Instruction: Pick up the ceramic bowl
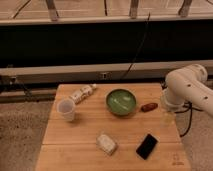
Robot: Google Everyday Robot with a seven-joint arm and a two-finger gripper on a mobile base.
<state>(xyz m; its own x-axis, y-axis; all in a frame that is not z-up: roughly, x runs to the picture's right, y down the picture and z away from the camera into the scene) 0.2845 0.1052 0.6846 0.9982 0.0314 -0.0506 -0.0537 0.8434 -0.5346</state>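
The ceramic bowl [121,102] is round, shallow and glossy green with a darker rim. It sits upright on the wooden table [80,132], right of centre towards the back. My white arm [186,88] comes in from the right, and its gripper [168,118] hangs over the table's right edge, to the right of the bowl and apart from it. The gripper holds nothing that I can see.
A translucent white plastic cup [66,109] stands at the left. A small bottle [82,94] lies at the back left. A brown item [149,107] lies just right of the bowl. A white packet [106,143] and a black phone [147,146] lie near the front.
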